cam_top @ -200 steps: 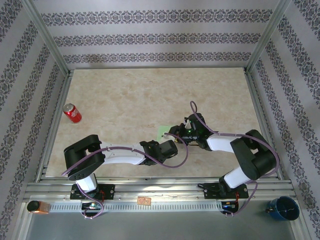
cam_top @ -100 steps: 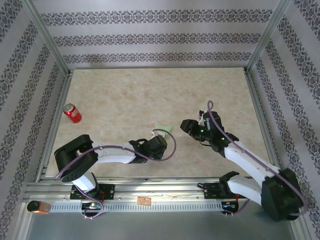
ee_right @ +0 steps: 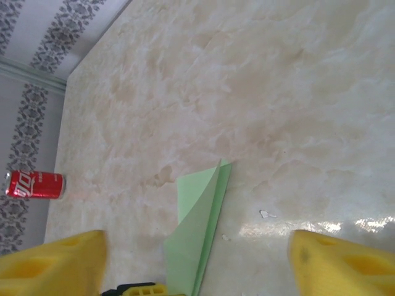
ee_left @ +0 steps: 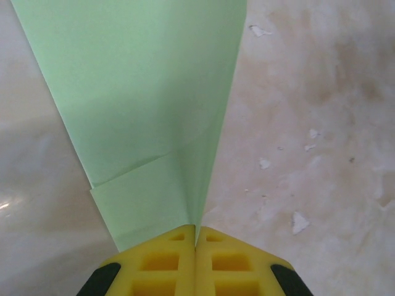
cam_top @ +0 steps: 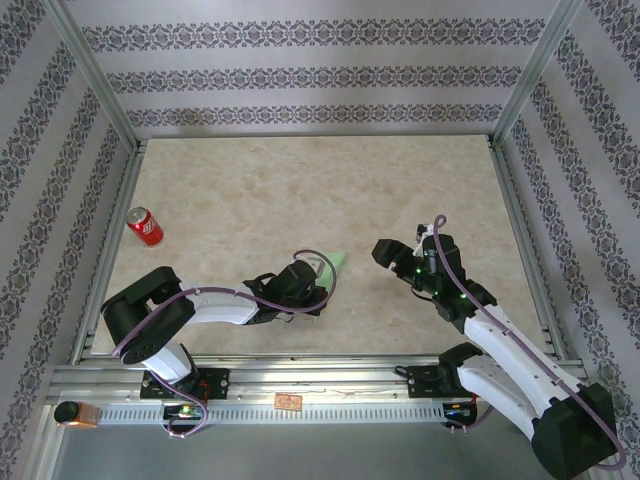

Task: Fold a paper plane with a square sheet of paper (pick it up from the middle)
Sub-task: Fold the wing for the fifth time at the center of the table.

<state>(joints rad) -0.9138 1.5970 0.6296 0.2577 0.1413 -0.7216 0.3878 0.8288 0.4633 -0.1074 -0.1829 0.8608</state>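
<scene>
1. The left jaws are pinched tight on one end of the paper plane (ee_left: 142, 92), their yellow pads (ee_left: 163, 265) meeting.
2. The plane sits toward the counter's (cam_top: 300, 180) 6 o'clock side, with its free end pointing to about 2 o'clock.
3. The right jaws stand wide, gripping nothing, at the plane's 3 o'clock and apart from it.
4. The red can (cam_top: 145, 226) lies at the plane's 10 o'clock, well apart.

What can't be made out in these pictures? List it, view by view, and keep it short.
- Left wrist view: the far end of the paper plane is cut off by the top edge, and its near end is pinched inside the shut left claw.
- Top view: the plane's rear is hidden under the left claw, and the lettering on the red can is too small to read.
- Right wrist view: the plane's near end and the fingers of the right claw run off the bottom edge.
</scene>
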